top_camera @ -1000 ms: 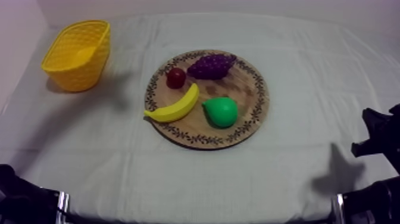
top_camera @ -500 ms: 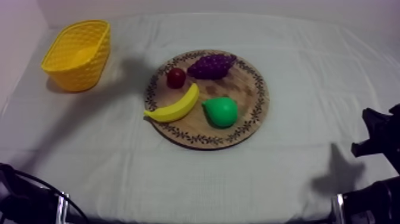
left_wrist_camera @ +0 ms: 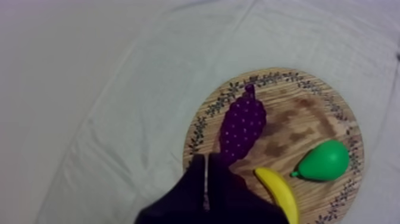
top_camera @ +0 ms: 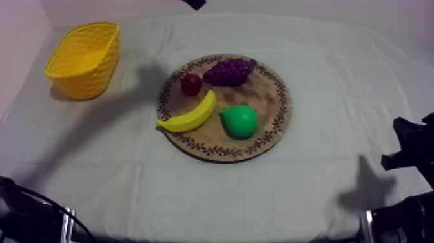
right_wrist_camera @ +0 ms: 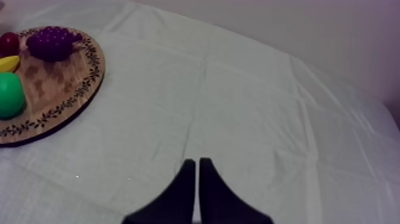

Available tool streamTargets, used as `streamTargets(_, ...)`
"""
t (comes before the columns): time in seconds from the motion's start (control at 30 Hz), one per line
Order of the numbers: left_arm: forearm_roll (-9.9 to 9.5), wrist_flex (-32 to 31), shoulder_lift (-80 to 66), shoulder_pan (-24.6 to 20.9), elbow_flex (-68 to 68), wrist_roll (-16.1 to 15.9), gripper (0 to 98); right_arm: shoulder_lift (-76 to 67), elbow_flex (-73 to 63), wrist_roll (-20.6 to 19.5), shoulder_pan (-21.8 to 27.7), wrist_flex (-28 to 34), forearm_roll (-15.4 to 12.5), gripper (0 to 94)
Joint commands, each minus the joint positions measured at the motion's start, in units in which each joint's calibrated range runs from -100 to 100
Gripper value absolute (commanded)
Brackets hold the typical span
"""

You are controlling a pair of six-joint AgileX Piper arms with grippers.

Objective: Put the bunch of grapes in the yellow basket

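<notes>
Left tool (left_wrist_camera: 205,164): pressed together, high above the table.
Right tool (right_wrist_camera: 197,164): pressed together, off the board.
Yellow basket (top_camera: 81,81): board's left.

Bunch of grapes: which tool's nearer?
Left. The left tool points at the bunch of grapes, still well above it; right tool sits over bare cloth, well off the wooden board.

Purple grapes (top_camera: 229,71), green pear (top_camera: 239,121), yellow basket (top_camera: 84,81), leaf-patterned rim on board (top_camera: 268,90).
</notes>
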Motion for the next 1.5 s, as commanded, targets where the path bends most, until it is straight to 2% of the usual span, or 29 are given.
streamTargets(0.0,-0.24,-0.5,-0.2,0.2,0.6,-0.2,6.7,0.0,0.0,0.0,0.0,0.0,0.0,0.2)
streamTargets(0.1,-0.11,-0.6,-0.6,0.4,1.9,-2.0,34.6,0.0,0.0,0.0,0.0,0.0,0.0,0.2)
streamTargets(0.2,-0.01,-1.6,-0.9,0.4,3.8,-2.0,64.3,0.0,0.0,0.0,0.0,0.0,0.0,0.2)
streamTargets(0.27,-0.29,-2.0,-1.0,0.4,4.6,-1.5,76.6,0.0,0.0,0.0,0.0,0.0,0.0,0.2)
streamTargets(0.37,-0.65,-2.0,-1.1,0.3,5.7,-1.0,86.2,0.0,0.0,0.0,0.0,0.0,0.0,0.2)
streamTargets(0.67,-1.43,-2.1,-0.6,0.3,6.7,-0.4,95.2,0.0,0.0,0.0,0.0,0.0,0.0,0.2)
streamTargets(0.9,-1.15,-2.4,2.3,0.5,6.8,-0.5,96.2,0.0,0.0,0.0,0.0,0.0,0.0,0.2)
streamTargets(1.2,-0.92,-5.9,11.5,0.9,4.8,-0.1,96.1,0.0,0.0,0.0,0.0,0.0,0.0,0.2)
streamTargets(1.47,-0.65,-8.1,20.5,1.2,-1.0,-1.2,95.8,0.0,0.0,0.0,0.0,0.0,0.0,0.2)
